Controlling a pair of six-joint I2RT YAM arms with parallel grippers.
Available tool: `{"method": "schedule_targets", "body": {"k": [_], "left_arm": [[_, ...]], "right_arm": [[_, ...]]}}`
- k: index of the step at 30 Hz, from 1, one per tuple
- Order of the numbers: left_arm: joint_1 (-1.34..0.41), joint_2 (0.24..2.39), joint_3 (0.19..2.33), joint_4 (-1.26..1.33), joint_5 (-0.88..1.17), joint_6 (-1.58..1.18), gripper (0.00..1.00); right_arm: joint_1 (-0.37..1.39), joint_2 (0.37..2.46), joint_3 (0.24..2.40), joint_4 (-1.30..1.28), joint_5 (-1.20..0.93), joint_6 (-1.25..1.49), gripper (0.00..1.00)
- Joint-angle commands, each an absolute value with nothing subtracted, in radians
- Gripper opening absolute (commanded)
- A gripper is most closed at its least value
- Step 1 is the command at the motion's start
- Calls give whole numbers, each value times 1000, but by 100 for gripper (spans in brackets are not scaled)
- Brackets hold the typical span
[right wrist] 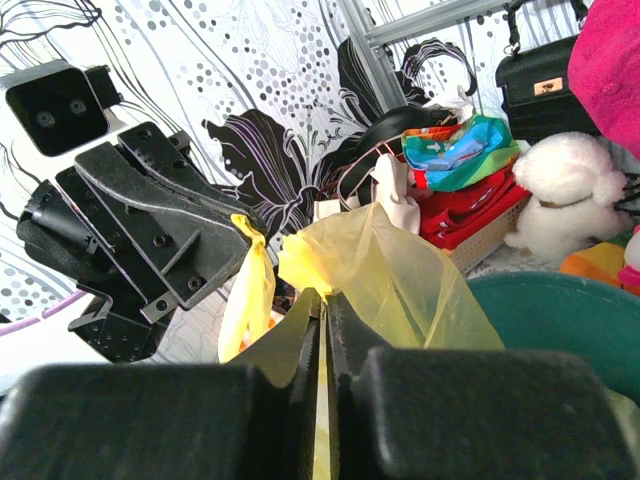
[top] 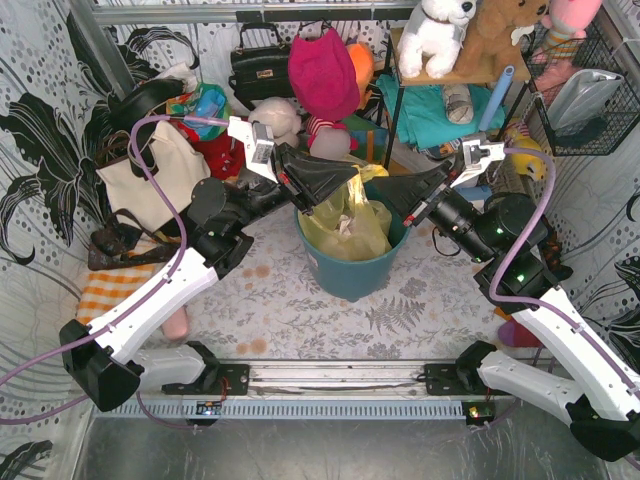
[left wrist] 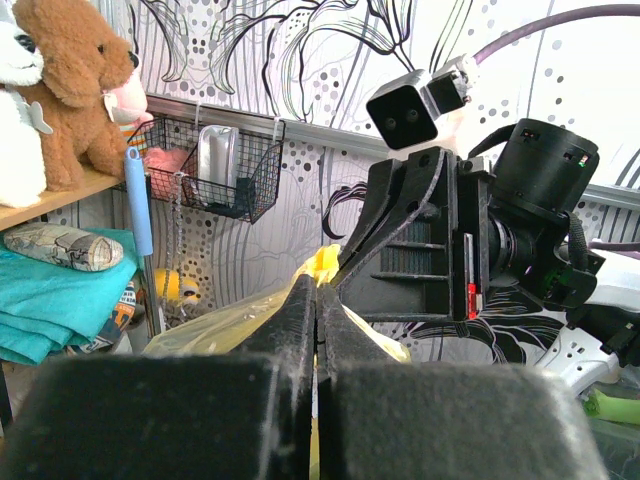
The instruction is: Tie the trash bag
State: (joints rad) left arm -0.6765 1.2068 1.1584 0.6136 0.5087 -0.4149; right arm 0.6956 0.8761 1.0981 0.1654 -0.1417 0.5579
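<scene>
Jaws of the left gripper (top: 345, 185) and right gripper (top: 382, 195) are clamped on one trash bag (top: 350, 228), set in one teal bin (top: 350, 278) toward the bench's far edge

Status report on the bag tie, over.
Left hand shut on trash bag. Right hand shut on it too. Bag in teal bin. Nothing seen blocking.

No legible text, no labels, no brands, no numbers, no signs anywhere
</scene>
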Motion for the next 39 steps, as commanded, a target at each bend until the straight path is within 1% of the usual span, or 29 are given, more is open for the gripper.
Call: {"method": "schedule_targets", "body": {"k": [1, 7, 9, 10, 11, 12, 15, 16, 21, 25, 27, 31, 34, 35, 39], "left_arm": [[-670, 1196, 1163, 652, 504, -420, 0], [-667, 1192, 1155, 640, 483, -412, 0], [-666, 1193, 1155, 642, 486, -414, 0], [-666, 1194, 1155, 644, 487, -414, 0], [-666, 1192, 1155, 645, 488, -415, 0], [-667, 1193, 1155, 646, 488, -415, 0], [-667, 1192, 1156, 646, 488, -415, 0], [-667, 1191, 1155, 646, 488, -417, 0], [-666, 1192, 1155, 646, 492, -416, 0], [-666, 1189, 1155, 643, 491, -414, 0], [-665, 1190, 1154, 643, 492, -415, 0], [-666, 1189, 1152, 645, 492, -417, 0], [-666, 1188, 1152, 648, 492, -418, 0], [-665, 1189, 1152, 647, 492, -418, 0], [-664, 1190, 1153, 649, 492, -419, 0]], "right_arm": [[701, 857, 1131, 187, -136, 546, 0], [701, 835, 1133, 152, -125, 524, 0], [701, 844, 1141, 153, -140, 517, 14], [701, 850, 1147, 159, -146, 515, 27], [701, 854, 1151, 165, -149, 516, 36], [701, 860, 1154, 169, -150, 516, 42], [701, 875, 1158, 194, -149, 521, 54], [701, 881, 1158, 199, -146, 524, 56], [701, 906, 1160, 230, -147, 541, 57], [701, 922, 1160, 256, -158, 556, 50], [701, 920, 1150, 277, -157, 561, 50], [701, 912, 1146, 290, -134, 563, 51], [701, 911, 1143, 299, -124, 563, 60], [701, 915, 1144, 302, -123, 564, 59], [701, 926, 1150, 302, -126, 568, 45]]}}
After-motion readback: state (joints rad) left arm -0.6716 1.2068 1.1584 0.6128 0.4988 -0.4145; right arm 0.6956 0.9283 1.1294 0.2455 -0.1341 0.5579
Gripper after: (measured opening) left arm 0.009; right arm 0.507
